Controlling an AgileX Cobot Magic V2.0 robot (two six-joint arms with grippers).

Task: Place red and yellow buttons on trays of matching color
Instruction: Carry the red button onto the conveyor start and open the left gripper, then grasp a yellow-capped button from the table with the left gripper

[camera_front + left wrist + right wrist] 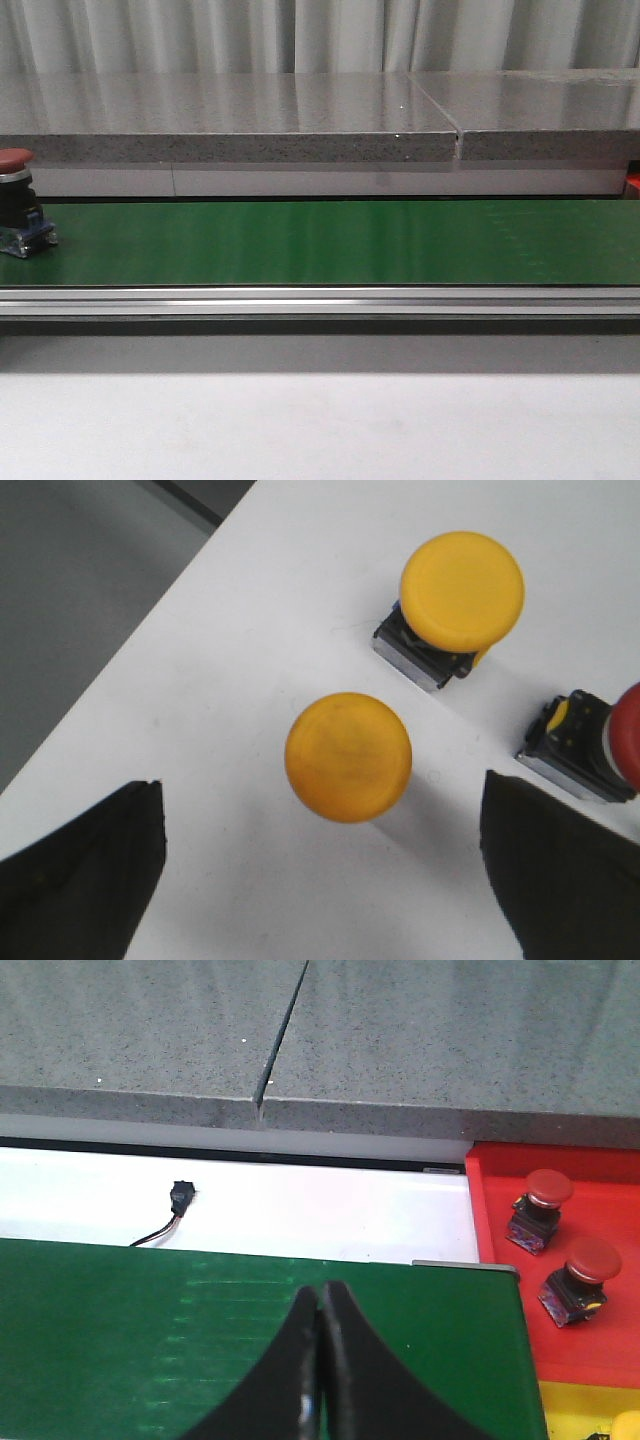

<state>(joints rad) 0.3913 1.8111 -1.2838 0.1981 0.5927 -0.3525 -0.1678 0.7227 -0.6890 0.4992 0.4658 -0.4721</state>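
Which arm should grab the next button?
Probably the left: its jaws stand open straddling a yellow button on the white surface. The right gripper is shut over the green belt, away from any button.

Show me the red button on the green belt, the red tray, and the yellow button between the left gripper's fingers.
red button (14, 158), front view, on its red cap.
red tray (600, 1350), right wrist view, on bare floor.
yellow button (348, 756), left wrist view, on its cap's centre.
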